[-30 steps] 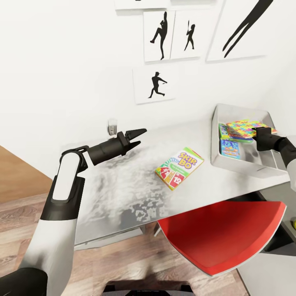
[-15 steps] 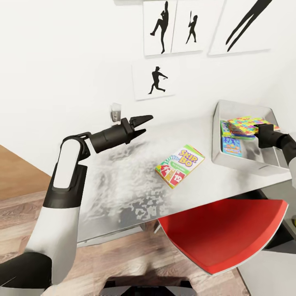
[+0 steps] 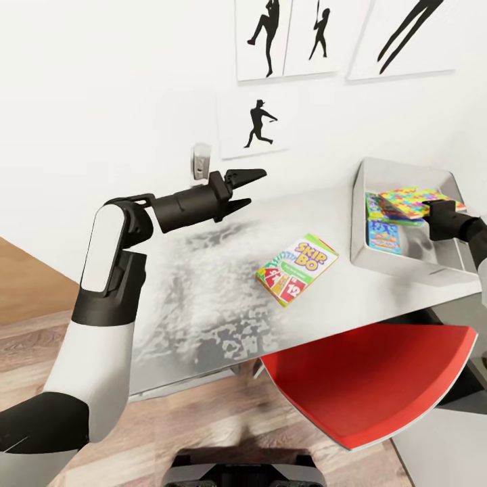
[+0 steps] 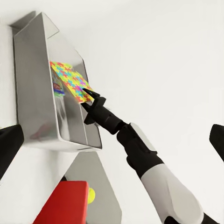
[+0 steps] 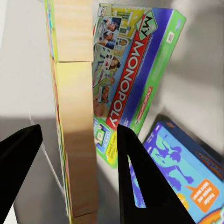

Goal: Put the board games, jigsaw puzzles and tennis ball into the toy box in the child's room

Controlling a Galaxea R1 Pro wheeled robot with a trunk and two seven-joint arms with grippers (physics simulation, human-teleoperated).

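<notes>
The left gripper [image 3: 249,188] hovers with its fingers spread over the table [image 3: 203,297]. The Skip-Bo box [image 3: 296,268] lies mid-table. In the toy box [image 3: 379,253], the right gripper's open fingers straddle a jigsaw puzzle [image 3: 416,201] above two board games [image 3: 383,226].

Bright, even, sharp renders; mottled sheen on the table [image 3: 203,297].

Your left arm reaches forward over the worktop [image 3: 203,297], elbow bent, forearm level, its left end effector [image 3: 251,187] hanging above the surface with fingers parted and nothing between them. Your right arm stretches across the worktop's far right end, its right end effector [image 4: 89,98] open around the jigsaw puzzle's [image 4: 71,82] edge.
</notes>
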